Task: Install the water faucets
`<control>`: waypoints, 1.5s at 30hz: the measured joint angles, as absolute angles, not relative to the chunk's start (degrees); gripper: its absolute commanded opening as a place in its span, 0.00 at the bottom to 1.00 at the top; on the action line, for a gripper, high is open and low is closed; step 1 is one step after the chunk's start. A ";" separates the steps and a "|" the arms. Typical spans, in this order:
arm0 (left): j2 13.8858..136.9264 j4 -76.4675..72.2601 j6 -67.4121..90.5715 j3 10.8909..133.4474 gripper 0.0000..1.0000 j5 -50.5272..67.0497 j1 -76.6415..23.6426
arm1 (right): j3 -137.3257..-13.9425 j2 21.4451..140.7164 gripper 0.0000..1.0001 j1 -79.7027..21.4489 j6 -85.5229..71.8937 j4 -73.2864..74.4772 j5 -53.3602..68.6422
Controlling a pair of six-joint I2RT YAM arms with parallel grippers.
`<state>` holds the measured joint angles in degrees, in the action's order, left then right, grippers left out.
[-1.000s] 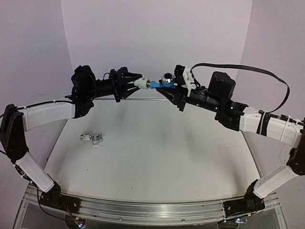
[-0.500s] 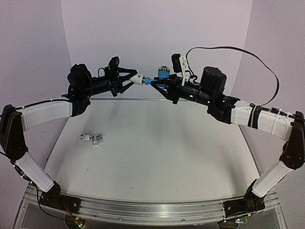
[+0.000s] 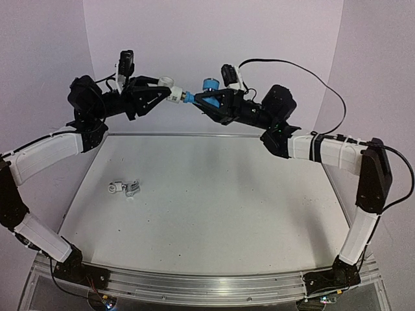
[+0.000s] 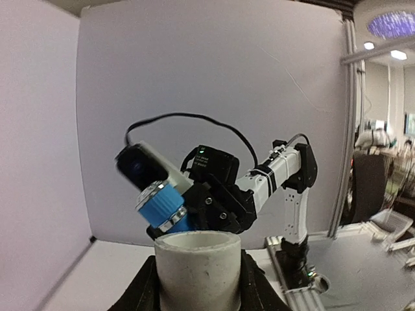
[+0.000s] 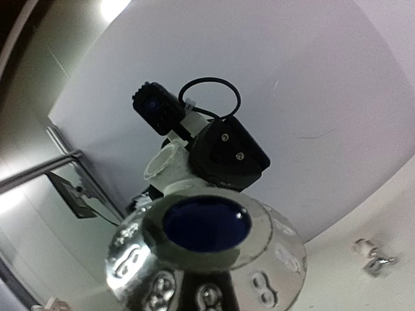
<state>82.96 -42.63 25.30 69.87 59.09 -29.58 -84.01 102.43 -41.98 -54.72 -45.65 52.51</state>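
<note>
- Top view: the left gripper (image 3: 162, 92) is closed around a white fitting (image 3: 172, 93). The right gripper (image 3: 202, 98) clamps the blue faucet (image 3: 209, 85), and the two ends meet in the air. The silver faucet (image 3: 132, 188) lies on the table (image 3: 227, 207).
- Left wrist: the blue faucet (image 4: 160, 206) sits just behind the fitting (image 4: 198, 259).
- Right wrist: its knob (image 5: 206, 249) fills the view. I judge this joining unfinished, and the silver faucet is already joined to a white fitting.

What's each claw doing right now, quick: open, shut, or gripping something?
The left gripper is closed, holding the white fitting.
The right gripper is closed, holding the blue faucet.
</note>
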 measured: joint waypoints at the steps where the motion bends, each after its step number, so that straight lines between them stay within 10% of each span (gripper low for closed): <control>1: 82.87 -42.68 22.48 70.54 0.00 60.10 -29.36 | -84.90 103.44 0.00 -41.89 -57.89 -47.53 53.49; 7: 83.70 -43.11 3.07 77.03 0.00 69.84 -29.02 | -91.24 110.93 0.00 -42.30 -89.03 -62.96 59.75; 25: 80.79 -43.55 -9.26 73.10 0.00 76.42 -26.04 | -92.20 110.00 0.00 -44.21 -103.66 -53.36 61.21; 27: 78.59 -43.46 -10.13 70.06 0.08 75.05 -26.04 | -92.14 110.93 0.00 -44.62 -104.90 -55.27 61.76; 34: 77.87 -42.54 -7.03 67.51 0.83 69.01 -27.20 | -88.42 111.18 0.00 -45.39 -107.18 -61.08 55.86; 38: 77.19 -40.60 -3.16 62.35 0.99 63.77 -29.34 | -84.93 111.18 0.00 -45.71 -108.20 -64.69 51.00; 45: 68.99 -33.87 6.52 54.57 1.00 52.66 -29.34 | -77.82 111.13 0.00 -43.42 -109.34 -71.79 48.01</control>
<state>68.99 -33.87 6.52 54.57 52.66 -29.34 -77.82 111.13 -43.42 -109.34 -71.79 48.01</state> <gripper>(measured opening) 0.995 0.256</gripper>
